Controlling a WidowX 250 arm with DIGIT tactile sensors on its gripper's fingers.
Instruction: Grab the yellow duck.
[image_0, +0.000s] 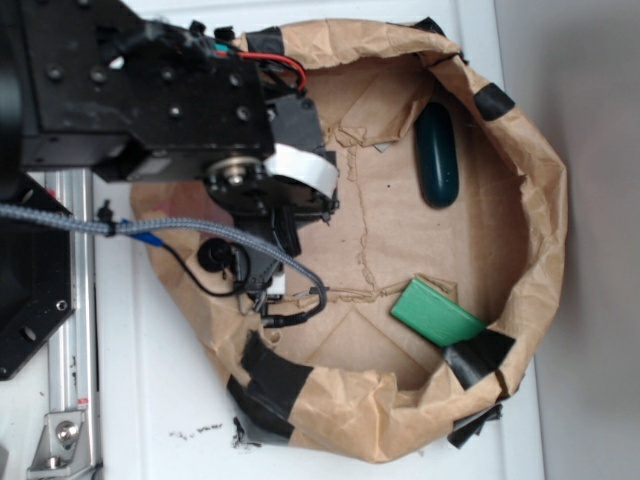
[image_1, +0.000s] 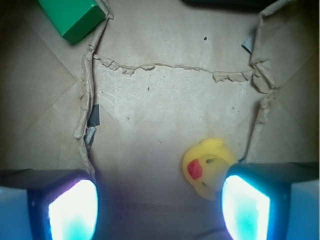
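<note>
Wrist view: the jaws stand wide apart, gripper (image_1: 160, 207) holding nothing, its two lit fingers (image_1: 74, 210) at the bottom corners. The yellow duck (image_1: 207, 167) lies on the brown paper just beside the right-hand finger, partly tucked behind it; contact cannot be told. Farther off, a green block (image_1: 72, 17) sits at the top left corner. The exterior view shows the paper nest (image_0: 540, 200) on the white tabletop (image_0: 150, 420), with a dark oval thing (image_0: 437, 155) near its far edge.

Arm (image_0: 170, 110) reaching over, wrist angled down, 2 fingers (image_1: 72, 207) spread wide, holding nothing
</note>
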